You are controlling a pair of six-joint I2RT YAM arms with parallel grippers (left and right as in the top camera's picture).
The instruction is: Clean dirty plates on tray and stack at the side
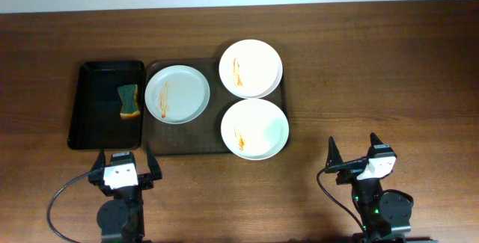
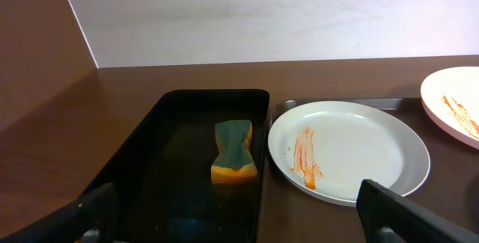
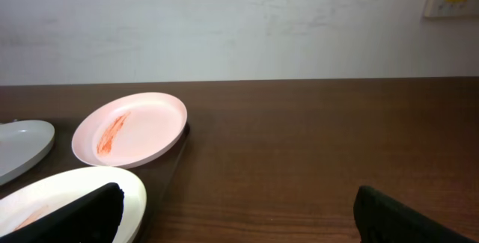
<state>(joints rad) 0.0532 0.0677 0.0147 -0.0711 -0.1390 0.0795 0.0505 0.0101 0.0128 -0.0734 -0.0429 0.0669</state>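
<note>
A large tray, dark brown-grey and rectangular with rounded corners and a low rim, lies on the dark brown wooden bench. The first plate, round, white and shallow, sits at the tray's 9 o'clock side with an orange-brown streak on its own 9 o'clock half. The second plate, of the same kind, sits at the tray's 1 o'clock corner, and its rim reaches past the tray's edge at 12 o'clock. The third plate sits at 5 o'clock. Both are streaked left of centre, and whether their rims touch cannot be told.

Just beside the large tray at 9 o'clock lies a black tray, smaller and glossy. It holds a green-and-orange sponge towards its 3 o'clock wall.

The left claw hovers at 6 o'clock from the sponge, fingers spread wide with nothing between them. The right claw is at 4 o'clock from the large tray, well apart from it, equally wide and empty.

The overhead picture cuts off both arms at its 6 o'clock edge. In the left wrist view only dark finger ends show in the bottom corners, and the second plate is cut by the 3 o'clock edge. In the right wrist view one finger hides part of the third plate, the first plate is a sliver at 9 o'clock, and the large tray shows only as a dark strip.
</note>
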